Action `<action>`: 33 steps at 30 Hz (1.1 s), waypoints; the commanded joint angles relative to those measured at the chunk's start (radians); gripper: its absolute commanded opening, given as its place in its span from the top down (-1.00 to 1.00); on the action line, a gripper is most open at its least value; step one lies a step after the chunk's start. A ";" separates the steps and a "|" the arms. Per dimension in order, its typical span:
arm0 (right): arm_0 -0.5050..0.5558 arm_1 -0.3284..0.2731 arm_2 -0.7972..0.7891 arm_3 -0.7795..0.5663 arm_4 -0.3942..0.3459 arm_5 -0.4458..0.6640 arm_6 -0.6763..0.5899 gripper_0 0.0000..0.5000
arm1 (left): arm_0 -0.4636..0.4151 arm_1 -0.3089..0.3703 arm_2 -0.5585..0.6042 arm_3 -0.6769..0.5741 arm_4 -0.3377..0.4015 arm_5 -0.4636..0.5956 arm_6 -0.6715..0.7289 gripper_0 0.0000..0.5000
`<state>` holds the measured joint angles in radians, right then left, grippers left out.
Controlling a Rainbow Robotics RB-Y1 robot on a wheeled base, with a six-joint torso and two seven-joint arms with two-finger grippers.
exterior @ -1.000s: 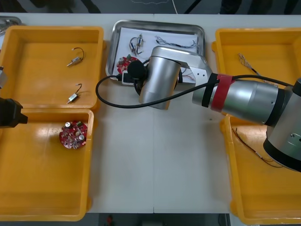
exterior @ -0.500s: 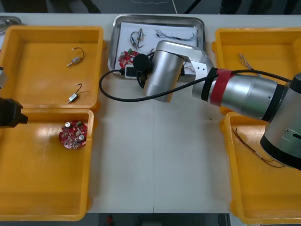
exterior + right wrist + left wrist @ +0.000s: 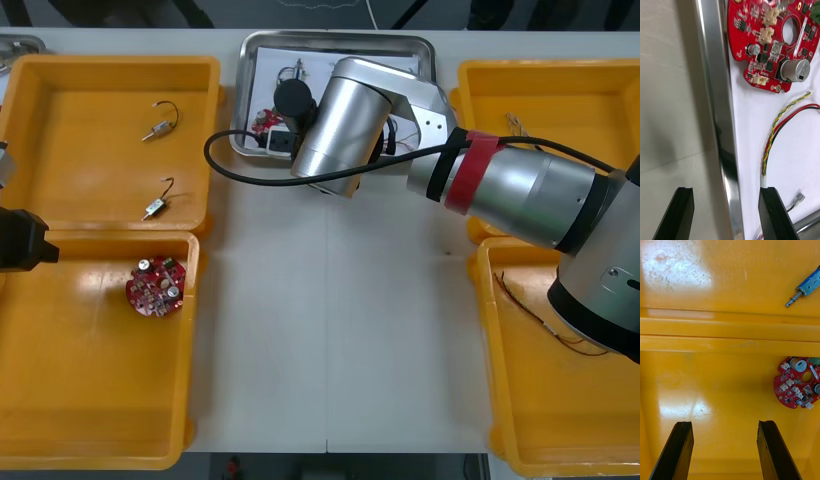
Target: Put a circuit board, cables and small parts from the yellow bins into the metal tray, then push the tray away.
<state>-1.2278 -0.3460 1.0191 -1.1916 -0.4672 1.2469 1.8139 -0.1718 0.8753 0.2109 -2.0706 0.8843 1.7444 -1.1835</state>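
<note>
The metal tray (image 3: 425, 55) lies at the far middle of the table, white inside. In it are a round red circuit board (image 3: 769, 45), a red and yellow cable (image 3: 784, 120) and further cables (image 3: 375, 80). My right arm (image 3: 340, 120) reaches over the tray's near left corner. My right gripper (image 3: 726, 191) is open and straddles the tray's rim (image 3: 718, 112), one finger outside over the table, the other inside. My left gripper (image 3: 724, 423) is open over the near left yellow bin (image 3: 90, 400), holding nothing, short of a second circuit board (image 3: 799, 382).
The far left yellow bin (image 3: 110, 80) holds two small metal parts (image 3: 160, 125), (image 3: 158, 205). Both right yellow bins (image 3: 560, 100), (image 3: 560, 420) hold thin cables. A black cable (image 3: 240, 200) loops from my right wrist over the table.
My right arm has moved toward the table's far edge, and the tray has slid a little that way with it. The left arm has not moved.
</note>
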 commanded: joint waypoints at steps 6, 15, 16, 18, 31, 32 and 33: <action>0.174 0.015 -0.290 -0.375 -0.007 0.293 0.041 -1.00 | 0.012 0.021 -0.016 -0.031 -0.008 -0.009 -0.114 -1.00; 0.350 0.015 -0.461 -0.692 0.065 0.614 0.035 -1.00 | 0.012 0.021 -0.016 -0.031 -0.008 -0.009 -0.114 -1.00; 0.366 0.015 -0.475 -0.714 0.073 0.638 0.033 -1.00 | 0.012 0.021 -0.016 -0.031 -0.008 -0.009 -0.114 -1.00; 0.425 0.015 -0.539 -0.796 0.091 0.673 0.027 -1.00 | 0.012 0.021 -0.016 -0.031 -0.008 -0.009 -0.114 -1.00; 0.715 -0.044 -0.867 -1.158 0.091 0.673 -0.001 -1.00 | 0.012 0.021 -0.016 -0.031 -0.008 -0.009 -0.114 -1.00; 0.740 -0.060 -0.890 -1.178 0.088 0.673 -0.007 -1.00 | 0.012 0.021 -0.016 -0.031 -0.008 -0.009 -0.114 -1.00; 0.764 -0.074 -0.909 -1.194 0.087 0.673 -0.015 -1.00 | 0.012 0.021 -0.016 -0.031 -0.008 -0.009 -0.114 -1.00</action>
<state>-0.5295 -0.3646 0.1708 -2.3166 -0.3728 1.9170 1.8136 -0.1717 0.8753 0.2062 -2.0713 0.8840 1.7443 -1.1847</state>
